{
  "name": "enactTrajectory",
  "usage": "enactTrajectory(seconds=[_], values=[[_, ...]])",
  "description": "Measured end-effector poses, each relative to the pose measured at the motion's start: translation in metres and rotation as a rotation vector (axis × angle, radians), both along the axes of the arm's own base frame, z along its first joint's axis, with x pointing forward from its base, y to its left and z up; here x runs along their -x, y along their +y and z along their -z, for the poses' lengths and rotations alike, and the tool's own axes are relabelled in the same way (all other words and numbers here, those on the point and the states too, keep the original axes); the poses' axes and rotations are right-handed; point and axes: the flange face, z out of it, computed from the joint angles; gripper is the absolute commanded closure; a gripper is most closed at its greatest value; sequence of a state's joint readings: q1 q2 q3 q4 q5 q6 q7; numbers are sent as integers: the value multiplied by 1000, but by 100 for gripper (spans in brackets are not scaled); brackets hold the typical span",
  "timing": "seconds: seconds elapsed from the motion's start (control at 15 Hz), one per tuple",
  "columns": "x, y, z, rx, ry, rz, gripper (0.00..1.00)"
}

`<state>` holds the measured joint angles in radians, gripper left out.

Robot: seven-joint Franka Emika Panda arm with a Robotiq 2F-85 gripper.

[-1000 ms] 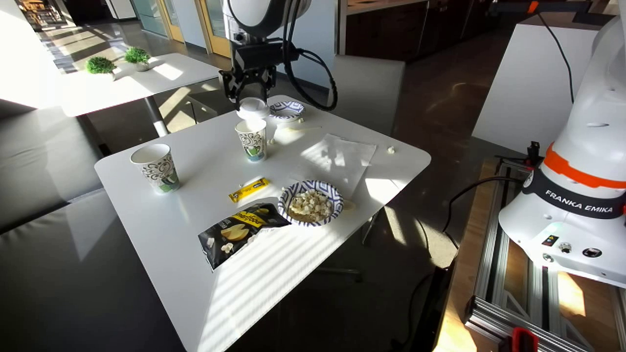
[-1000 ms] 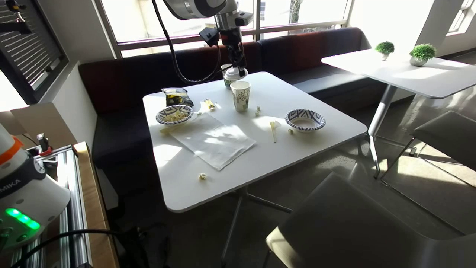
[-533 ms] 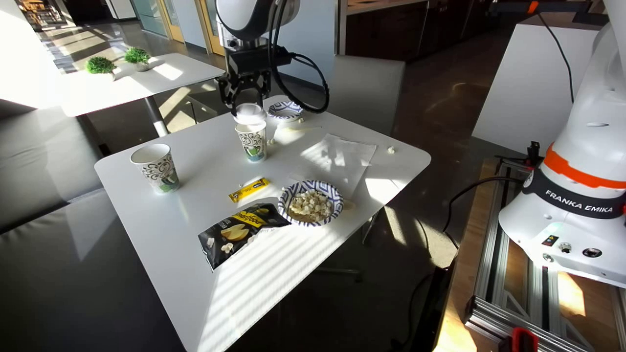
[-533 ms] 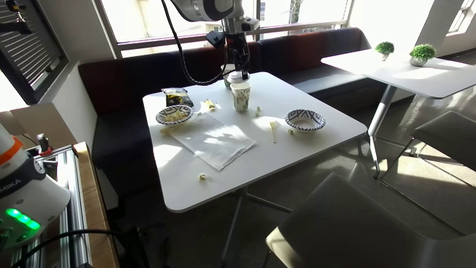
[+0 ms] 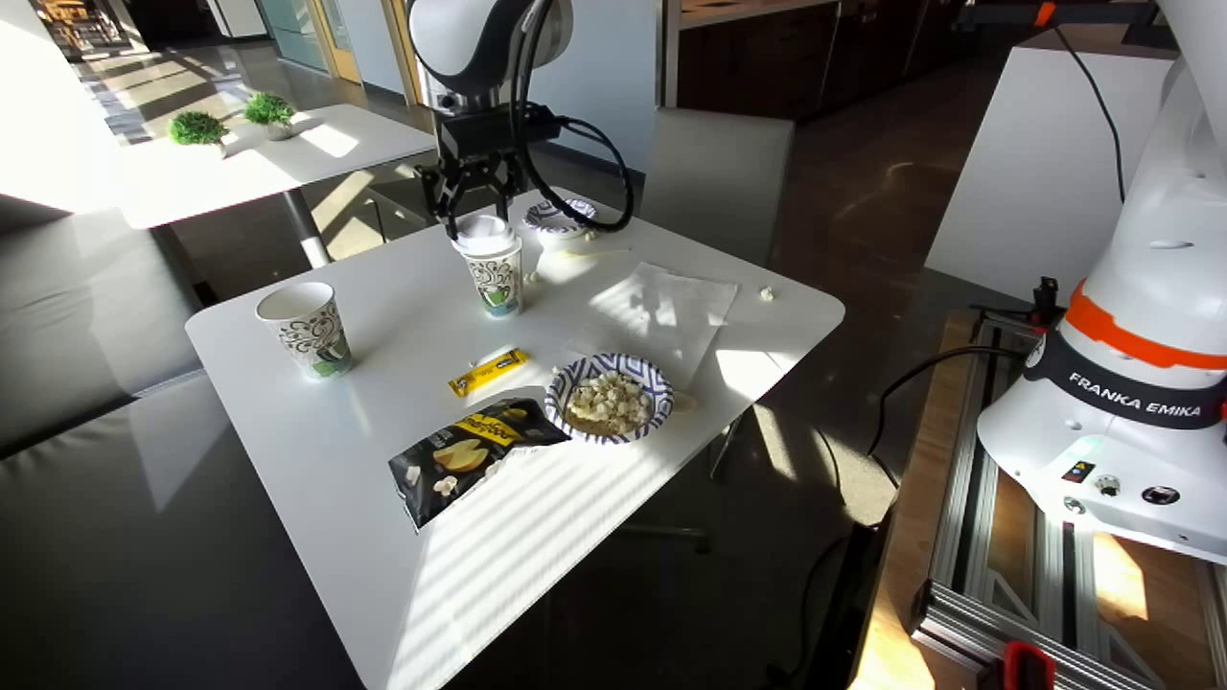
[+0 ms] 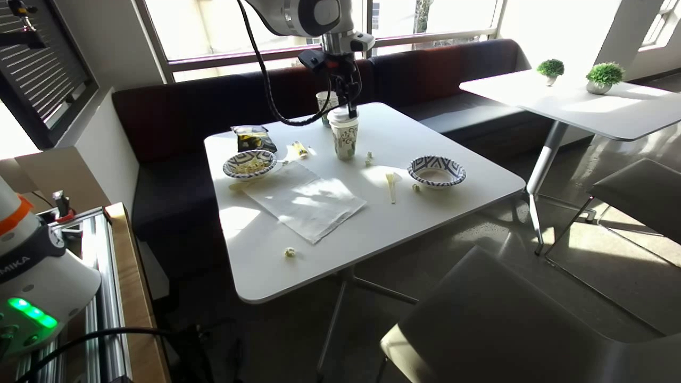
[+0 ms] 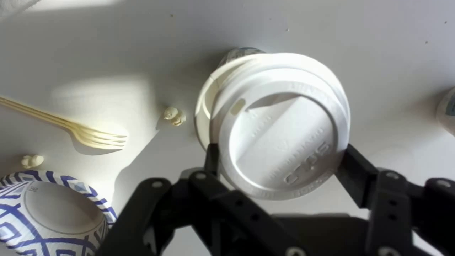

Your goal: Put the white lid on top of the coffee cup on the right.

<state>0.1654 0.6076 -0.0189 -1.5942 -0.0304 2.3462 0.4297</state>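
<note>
In the wrist view my claw [image 7: 280, 160] pinches the lid [image 7: 284, 137] by two opposite edges. Beneath it is the cup [image 7: 203, 106]; the lid lies off-centre over the mouth, so a crescent of the opening shows on the left. I cannot tell whether the lid touches the rim. To the left are a fork [image 7: 93, 137] and bits of popcorn [image 7: 174, 115], with a bowl [image 7: 57, 176] lower down; part of the other cup [image 7: 446, 112] shows at the right edge.

In an exterior view I have the lid right at the cup's top, slightly left of its middle, and the cup stands upright on the counter [image 5: 403, 326]. The other cup is upright, well apart on the left. Nearer the camera lie a packet [image 5: 489, 372] and a bag [image 5: 470, 455], the bag just beside a popcorn bowl [image 5: 654, 372].

In an exterior view the lid is over the cup's mouth with my claw on it, and the other cup stands partly hidden behind. A napkin [image 6: 306, 205] lies between the popcorn bowl and the fork.
</note>
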Motion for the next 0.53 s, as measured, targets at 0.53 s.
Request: enactTrajectory(seconds=[0.53], values=[[-4,-2,10,7,24,4,44]])
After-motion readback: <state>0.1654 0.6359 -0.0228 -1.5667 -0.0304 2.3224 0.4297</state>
